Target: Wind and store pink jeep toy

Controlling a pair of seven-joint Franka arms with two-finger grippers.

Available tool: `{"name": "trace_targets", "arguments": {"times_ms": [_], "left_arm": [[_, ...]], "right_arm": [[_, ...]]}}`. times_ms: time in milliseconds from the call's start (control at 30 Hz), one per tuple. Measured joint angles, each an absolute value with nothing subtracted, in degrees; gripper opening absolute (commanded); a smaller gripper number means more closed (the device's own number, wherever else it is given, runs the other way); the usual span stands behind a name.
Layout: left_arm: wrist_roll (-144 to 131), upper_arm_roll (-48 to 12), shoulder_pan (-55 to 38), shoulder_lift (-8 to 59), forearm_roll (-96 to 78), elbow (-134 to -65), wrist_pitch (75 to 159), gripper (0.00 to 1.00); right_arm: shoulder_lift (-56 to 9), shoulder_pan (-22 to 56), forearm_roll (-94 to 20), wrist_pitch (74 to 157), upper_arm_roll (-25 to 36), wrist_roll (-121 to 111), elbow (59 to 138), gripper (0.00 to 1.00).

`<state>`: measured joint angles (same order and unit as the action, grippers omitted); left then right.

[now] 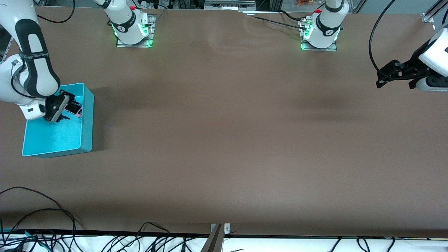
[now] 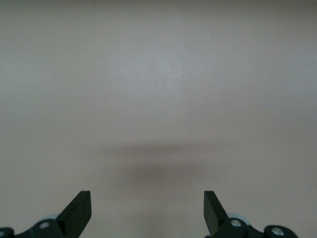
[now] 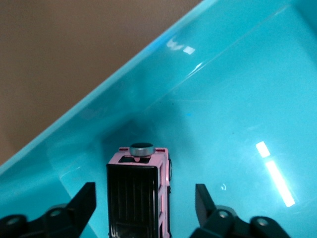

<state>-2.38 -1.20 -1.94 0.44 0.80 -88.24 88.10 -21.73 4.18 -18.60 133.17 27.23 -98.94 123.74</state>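
The pink jeep toy (image 3: 138,193), pale pink with a black ribbed roof and a round silver spare wheel at its end, lies inside the turquoise bin (image 1: 87,119) close to the bin's wall (image 3: 114,114). My right gripper (image 3: 146,196) is down in the bin, open, with one finger on each side of the jeep and a gap showing at both sides. In the front view the jeep (image 1: 76,110) peeks out beside the right gripper (image 1: 66,106). My left gripper (image 1: 379,79) waits open and empty over bare table at the left arm's end, its fingers (image 2: 79,208) spread wide.
The bin stands at the right arm's end of the brown table (image 1: 224,140). Both arm bases (image 1: 133,28) (image 1: 320,31) stand along the table edge away from the front camera. Loose cables (image 1: 42,224) lie by the edge nearest that camera.
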Motion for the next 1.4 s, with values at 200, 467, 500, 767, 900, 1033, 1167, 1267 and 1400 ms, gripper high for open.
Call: {"name": "trace_targets", "arguments": {"times_ms": [200,467,500,767,900,1033,1167,1267,1400], "left_arm": [[-2.38,-1.2,-1.94,0.45,0.8,-88.24,88.1,1.0],[-2.38,-1.2,-1.93,0.45,0.8,-88.23,88.1,1.0],[-2.38,-1.2,-1.94,0.45,0.8,-88.23,88.1,1.0],[-2.38,-1.21,-1.94,0.45,0.8,-88.23,88.1,1.0],[-2.38,-1.2,-1.94,0.45,0.8,-88.23,88.1,1.0],[-2.38,-1.21,-1.94,0.45,0.8,-88.23,88.1,1.0],[-2.38,-1.21,-1.94,0.45,0.8,-88.23,88.1,1.0],[-2.38,-1.2,-1.94,0.45,0.8,-88.23,88.1,1.0],[-2.38,-1.2,-1.94,0.45,0.8,-88.23,88.1,1.0]], "right_arm": [[-20.8,4.17,-19.12,127.23,27.26,-97.6,120.02,1.0],[-16.75,4.28,-19.18,119.73,27.24,-90.13,114.99,1.0],[-16.25,4.34,-19.18,119.4,27.23,-89.28,114.72,1.0],[-10.94,7.02,-19.19,117.48,27.01,-79.6,113.26,1.0],[-8.72,9.06,-19.19,115.44,26.89,-73.94,112.12,1.0],[-7.34,11.32,-19.17,114.13,26.8,-68.9,110.73,1.0],[-6.9,13.24,-19.09,112.3,26.76,-63.59,109.1,1.0],[-6.9,14.29,-19.05,109.95,26.76,-58.38,107.66,1.0],[-6.9,15.15,-17.85,106.95,26.66,-51.5,104.98,1.0]]}}
